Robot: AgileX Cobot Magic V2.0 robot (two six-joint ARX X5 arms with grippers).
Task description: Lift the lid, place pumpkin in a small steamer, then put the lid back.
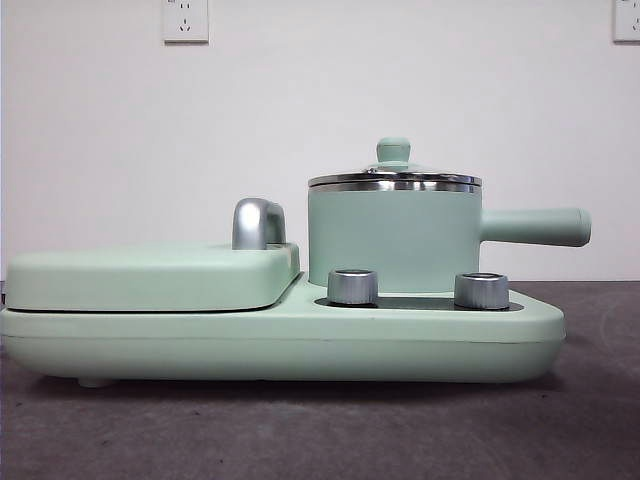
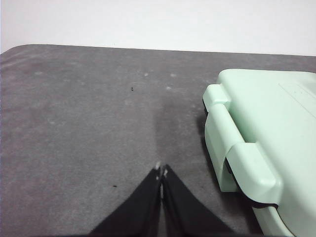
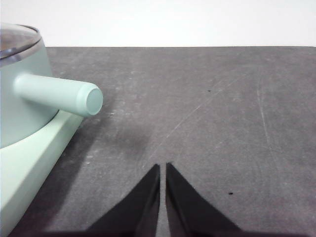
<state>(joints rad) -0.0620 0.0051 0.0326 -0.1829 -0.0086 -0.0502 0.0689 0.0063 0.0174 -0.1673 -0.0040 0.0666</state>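
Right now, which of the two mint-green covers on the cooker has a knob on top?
The small round glass lid with the metal rim, sitting on the mint-green pot, carries a mint-green knob. The large flat rounded-rectangle cover beside it has none.

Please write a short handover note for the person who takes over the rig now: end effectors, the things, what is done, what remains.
Left end effector: shut, empty, over the table beside the flat cover.
Right end effector: shut, empty, near the steamer's side handle.
The lid sits on the small steamer, which stands on the base.
Pumpkin: in no view.
Done: all steps.
Left: nothing.
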